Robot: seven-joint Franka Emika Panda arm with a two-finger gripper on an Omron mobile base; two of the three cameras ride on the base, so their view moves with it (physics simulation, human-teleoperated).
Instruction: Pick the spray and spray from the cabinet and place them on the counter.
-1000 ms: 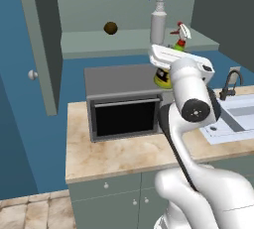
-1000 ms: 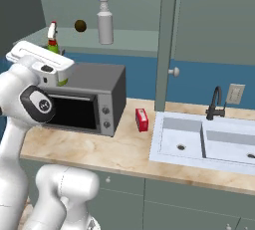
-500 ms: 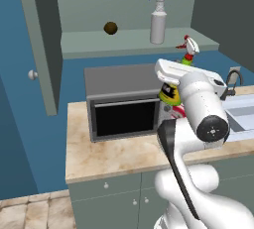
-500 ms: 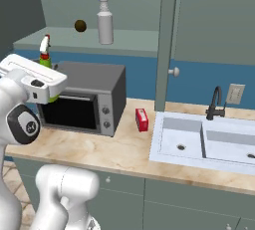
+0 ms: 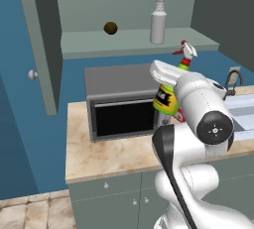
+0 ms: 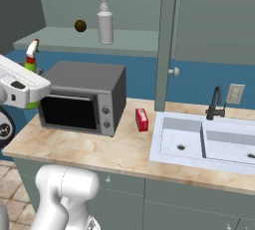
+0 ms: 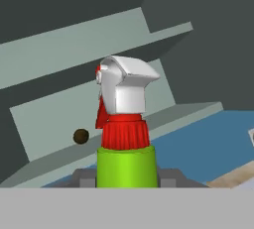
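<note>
Green spray bottle [image 5: 166,96] is up off every surface, upright, held in front of the toaster oven [image 5: 121,101] and above the counter [image 5: 109,151], out of the cabinet [image 5: 134,39]. Gripper [image 5: 166,82] sits around the bottle's upper body, just under the neck; jaws part-closed against its sides, so the bottle is in its grip. Yellow label faces out in the left base view, with the red-and-white trigger head rising above the white hand. In the right base view the same nozzle [image 6: 32,50] pokes up behind the hand [image 6: 20,87] at the far left edge, above the oven top. Hand view looks straight up the bottle: green shoulder [image 7: 127,166], red ribbed collar, white trigger cap, finger tips visible on both sides of the bottle. Second bottle, the tall grey-white spray [image 5: 158,17] with the blue-white nozzle, stands upright on the cabinet's inner shelf, well apart from the gripper. Small brown ball [image 5: 110,28] rests on the same shelf, off to the tall bottle's left. Cabinet door [image 5: 37,44] stands swung open at left. Flat red box [image 6: 142,120] stands on the counter between the oven and the sink [image 6: 204,142]; dark faucet [image 6: 215,103] behind the basin.
</note>
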